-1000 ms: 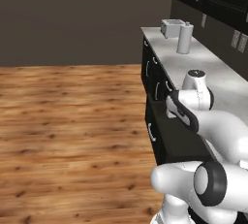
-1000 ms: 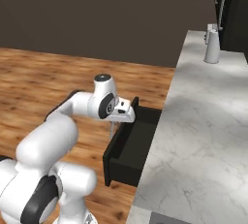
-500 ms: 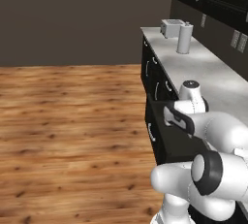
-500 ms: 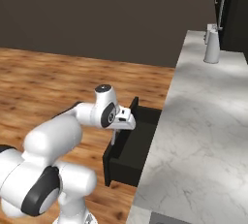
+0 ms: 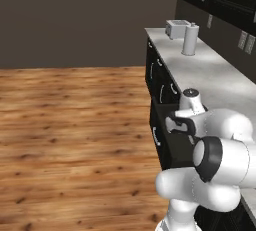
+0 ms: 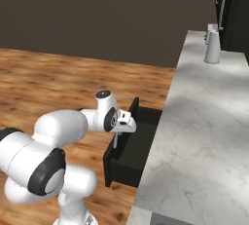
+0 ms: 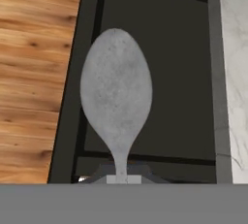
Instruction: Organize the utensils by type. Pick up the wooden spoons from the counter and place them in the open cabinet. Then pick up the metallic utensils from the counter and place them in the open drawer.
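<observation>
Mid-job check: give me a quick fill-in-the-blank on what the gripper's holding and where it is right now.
1. The gripper is shut on a silver ____.
2. The spoon's bowl hangs over the open ____.
3. The drawer is pulled out from under the white marble ____.
4. Beyond the drawer's front edge the floor is ____.

Missing words: spoon; drawer; counter; wood

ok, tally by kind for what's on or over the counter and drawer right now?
Silver spoon, in the gripper over the open drawer: 1
Grey cylinder standing on the counter: 1
Toaster: 1
Total: 3
</observation>
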Available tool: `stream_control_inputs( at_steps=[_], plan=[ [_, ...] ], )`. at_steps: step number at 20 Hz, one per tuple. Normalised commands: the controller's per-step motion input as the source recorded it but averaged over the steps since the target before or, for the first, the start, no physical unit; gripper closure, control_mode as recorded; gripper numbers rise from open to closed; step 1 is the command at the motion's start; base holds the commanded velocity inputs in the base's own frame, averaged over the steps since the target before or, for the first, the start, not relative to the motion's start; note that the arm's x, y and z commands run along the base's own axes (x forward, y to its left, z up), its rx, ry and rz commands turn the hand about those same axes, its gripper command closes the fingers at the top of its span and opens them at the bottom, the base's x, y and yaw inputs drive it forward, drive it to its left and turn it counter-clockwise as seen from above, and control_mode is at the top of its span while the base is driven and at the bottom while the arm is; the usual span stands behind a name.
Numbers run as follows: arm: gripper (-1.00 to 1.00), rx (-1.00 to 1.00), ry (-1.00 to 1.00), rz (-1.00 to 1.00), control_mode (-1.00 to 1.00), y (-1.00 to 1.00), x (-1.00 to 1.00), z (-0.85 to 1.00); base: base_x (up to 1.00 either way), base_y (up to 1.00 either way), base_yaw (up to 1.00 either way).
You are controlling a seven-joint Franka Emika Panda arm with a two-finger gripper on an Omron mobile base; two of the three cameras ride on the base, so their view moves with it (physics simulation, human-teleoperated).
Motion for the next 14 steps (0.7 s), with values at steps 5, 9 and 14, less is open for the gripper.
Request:
stream_control_inputs(
  at_steps=[5, 9, 14],
  plan=[
    [1.00, -0.04, 0.00, 0.00, -1.00, 0.00, 0.21, -0.31, 0.00, 0.00, 0.00],
    [1.00, -0.03, 0.00, 0.00, -1.00, 0.00, 0.17, -0.32, 0.00, 0.00, 0.00],
    [1.00, -0.03, 0.00, 0.00, -1.00, 0.00, 0.13, -0.29, 0.00, 0.00, 0.00]
  ],
)
